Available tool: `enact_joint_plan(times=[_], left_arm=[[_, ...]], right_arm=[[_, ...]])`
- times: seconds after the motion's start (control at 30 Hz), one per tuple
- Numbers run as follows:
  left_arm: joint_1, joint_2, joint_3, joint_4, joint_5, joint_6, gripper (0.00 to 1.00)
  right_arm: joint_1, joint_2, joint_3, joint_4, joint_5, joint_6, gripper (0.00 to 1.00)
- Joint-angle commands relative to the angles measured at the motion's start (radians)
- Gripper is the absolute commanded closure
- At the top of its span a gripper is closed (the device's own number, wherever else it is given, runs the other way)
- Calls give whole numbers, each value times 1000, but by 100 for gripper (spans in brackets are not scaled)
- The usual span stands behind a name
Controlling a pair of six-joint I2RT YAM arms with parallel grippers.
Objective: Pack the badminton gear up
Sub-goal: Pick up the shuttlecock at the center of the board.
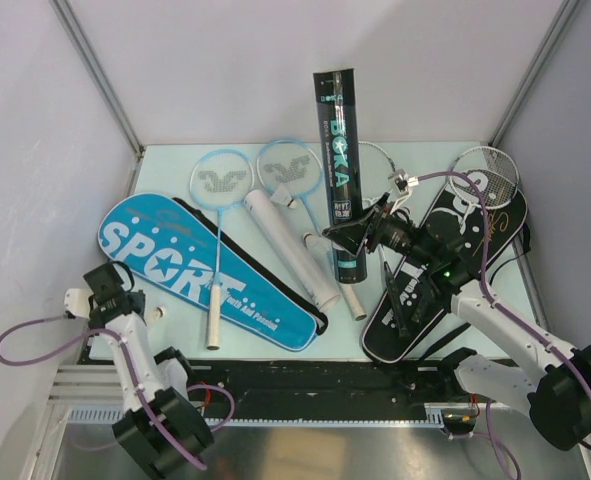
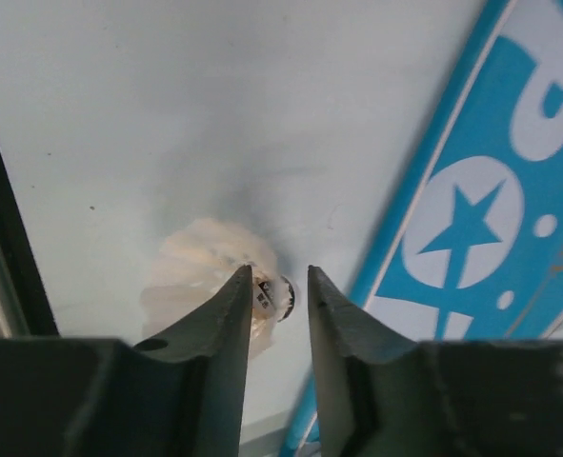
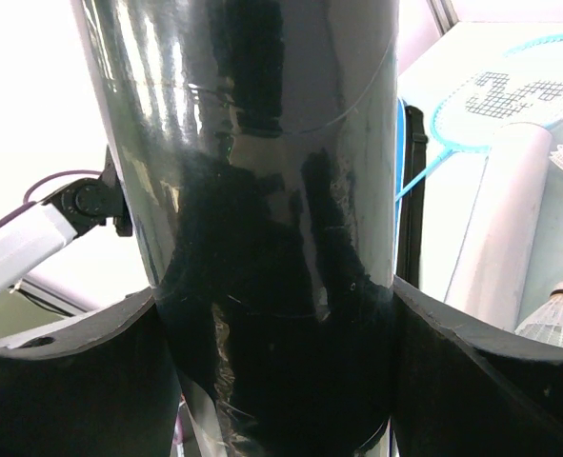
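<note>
Table, top view: pale surface (image 1: 165, 165) between white walls (image 1: 35, 130).
Counts: two blue-framed rackets (image 1: 220, 182), two silver-framed rackets (image 1: 485, 170), one black tube (image 1: 338, 150), one white tube (image 1: 290, 245), one blue cover (image 1: 190, 265), one black cover (image 1: 395, 335).
Hard to see: shuttlecocks (image 1: 157, 314) too small to count; silver handles hidden by the right arm (image 1: 505, 320).
Black tube: roughly upright at mid-table, cap up.
White tube: lying flat, diagonal.
Left wrist view: left gripper (image 2: 279, 281) mostly closed around one shuttlecock (image 2: 205, 262), cork between the tips; pinch unclear.
Right wrist view: right gripper (image 3: 276, 371) clamped on the black tube; both ends cut off.
</note>
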Motion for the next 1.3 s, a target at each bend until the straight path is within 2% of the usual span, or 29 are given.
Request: enact_joint_plan(times=[0.0, 0.07, 0.13, 0.5, 0.67, 0.8, 0.97, 1.07, 1.17, 1.27], left_arm=[[9, -88, -3, 10, 3, -52, 77], [10, -110, -2, 9, 7, -60, 93], [9, -128, 2, 5, 11, -68, 98], [7, -181, 110, -16, 60, -56, 100], [-17, -173, 202, -18, 97, -33, 100], [-97, -142, 321, -17, 110, 9, 100], [-274, -86, 464, -14, 113, 74, 100], [-347, -38, 518, -1, 211, 128, 100], [-386, 17, 564, 19, 388, 184, 100], [-415, 52, 610, 20, 499, 244, 100]], right_arm=[[4, -35, 26, 41, 20, -24, 76], [4, -39, 32, 26, 20, -28, 75], [4, -43, 40, 11, 21, -34, 76], [18, -43, 49, -72, 36, -89, 75], [18, -30, 49, -136, 35, -194, 75], [8, -33, 49, -190, 3, -329, 75], [6, -45, 49, -306, -15, -575, 74], [9, -29, 49, -383, -26, -752, 72], [7, -10, 47, -416, -18, -812, 71], [8, 18, 40, -420, -8, -881, 71]])
